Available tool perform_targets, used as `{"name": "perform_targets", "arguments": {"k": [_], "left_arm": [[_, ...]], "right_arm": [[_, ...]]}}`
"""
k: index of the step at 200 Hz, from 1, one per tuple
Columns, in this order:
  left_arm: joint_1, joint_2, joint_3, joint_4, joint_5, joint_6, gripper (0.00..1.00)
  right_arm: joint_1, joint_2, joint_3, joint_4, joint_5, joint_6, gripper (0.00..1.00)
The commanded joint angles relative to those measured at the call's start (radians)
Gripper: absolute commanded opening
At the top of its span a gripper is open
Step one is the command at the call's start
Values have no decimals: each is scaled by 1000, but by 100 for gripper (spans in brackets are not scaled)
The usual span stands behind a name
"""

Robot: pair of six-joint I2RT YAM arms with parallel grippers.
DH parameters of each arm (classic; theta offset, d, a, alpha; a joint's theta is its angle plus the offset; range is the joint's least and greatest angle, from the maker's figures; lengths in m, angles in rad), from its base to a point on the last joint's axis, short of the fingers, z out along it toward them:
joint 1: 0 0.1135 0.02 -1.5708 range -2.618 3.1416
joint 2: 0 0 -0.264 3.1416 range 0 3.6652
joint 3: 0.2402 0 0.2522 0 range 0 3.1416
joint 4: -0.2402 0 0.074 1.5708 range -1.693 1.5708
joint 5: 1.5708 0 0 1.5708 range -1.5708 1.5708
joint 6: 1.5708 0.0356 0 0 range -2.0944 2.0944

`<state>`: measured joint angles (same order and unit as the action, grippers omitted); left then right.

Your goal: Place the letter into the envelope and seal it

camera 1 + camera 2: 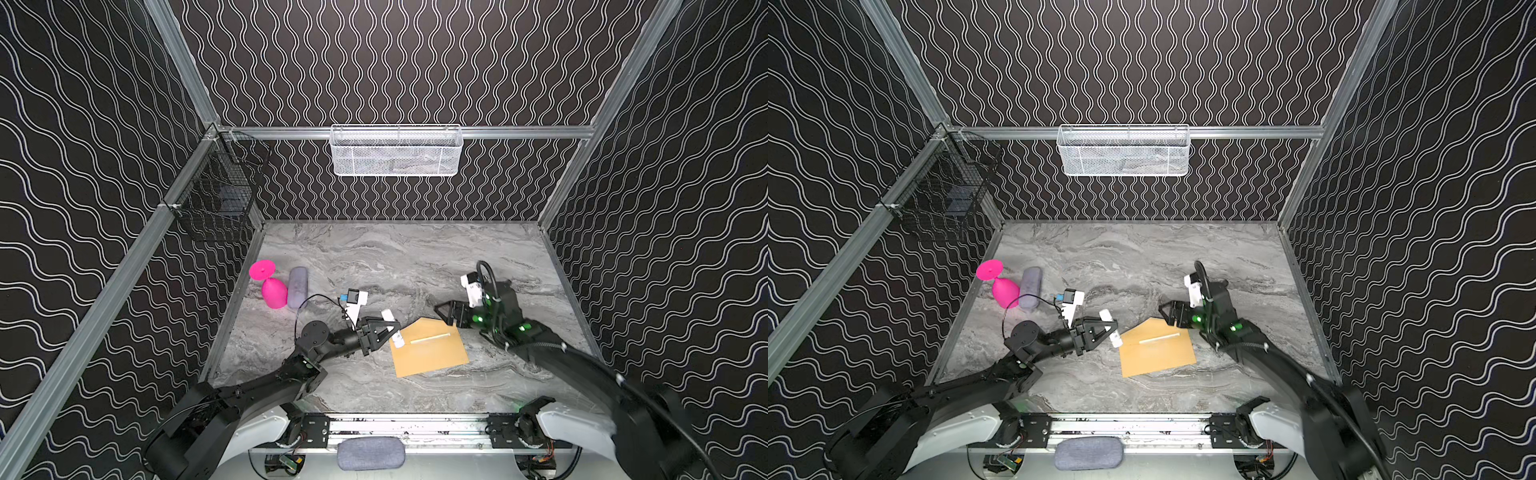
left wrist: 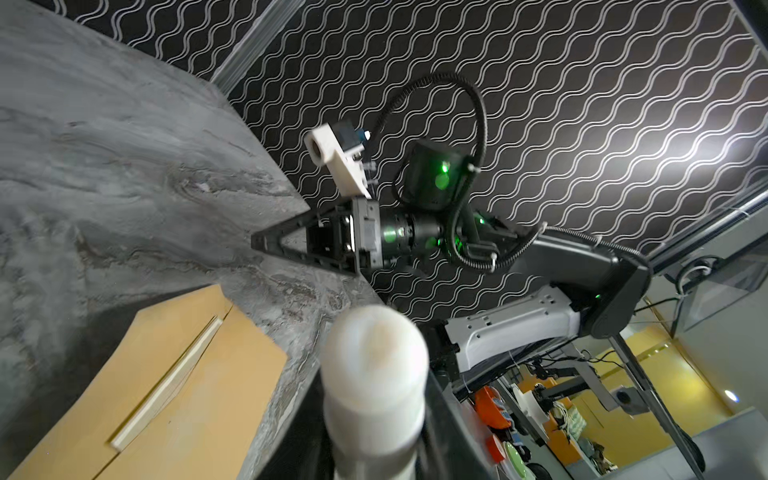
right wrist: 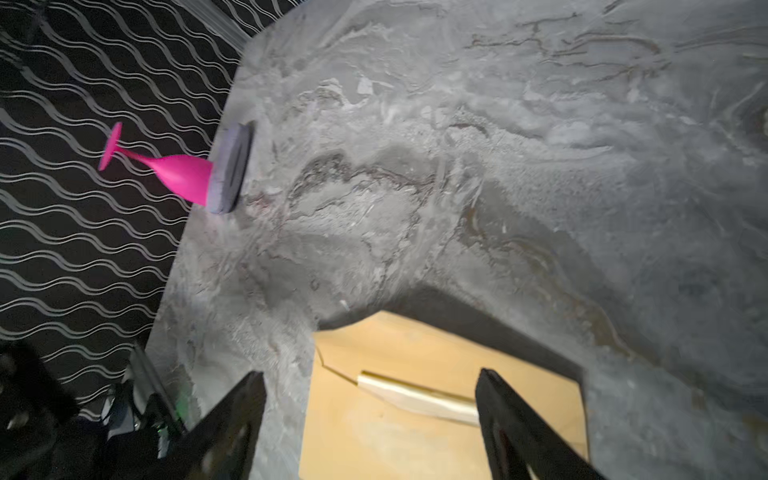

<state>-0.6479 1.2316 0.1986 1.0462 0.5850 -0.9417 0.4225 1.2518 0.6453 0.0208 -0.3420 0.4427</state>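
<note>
Left hand (image 1: 392,330) grips white tube (image 1: 393,328); right hand (image 3: 370,419) released (over envelope (image 1: 432,355)).

1. A pink goblet (image 1: 272,286) stands upside down near the left edge of the grey marbled table (image 1: 415,257)
2. A grey oblong case (image 1: 297,286) lies just beside it
3. A white mesh basket (image 1: 397,151) hangs on the back rail
4. A black wire basket (image 1: 220,195) hangs in the left corner
5. A grey pad (image 1: 370,453) sits at the front rail
</note>
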Motion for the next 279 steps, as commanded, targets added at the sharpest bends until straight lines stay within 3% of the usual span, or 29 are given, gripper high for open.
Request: {"name": "perform_targets", "arguments": {"k": [1,18,41,86,155,185,206,243,279], "left_arm": [[1,-27,-30,-55,-28,23,0],[2,-52,-44,-106,-45,34,0],[1,-87,-32,-183,-50,56,0],[2,-116,-61,-193,-82,41,0],[-1,-147,-60,-201,-63,20,0],[-9,-208,-75,-262,-80,18,0],[-11,-265,-86,-342,-88,22,0],[-12,-334,-89,-415,-101,38,0],[-12,-313,-119,-351,-98,16,0]], "right_arm": [[-22,127,76,-11,-46,-86,84],[-24,227,115,29,-96,-99,84],[-27,359,211,-65,-167,-140,81],[-27,304,110,-71,-267,-168,82],[9,133,-25,-118,-198,-156,74],[9,73,23,-162,-75,-198,79],[9,148,78,-128,-9,-236,83],[7,354,216,-138,-111,-310,80],[9,385,191,-156,-232,-318,78]]}}
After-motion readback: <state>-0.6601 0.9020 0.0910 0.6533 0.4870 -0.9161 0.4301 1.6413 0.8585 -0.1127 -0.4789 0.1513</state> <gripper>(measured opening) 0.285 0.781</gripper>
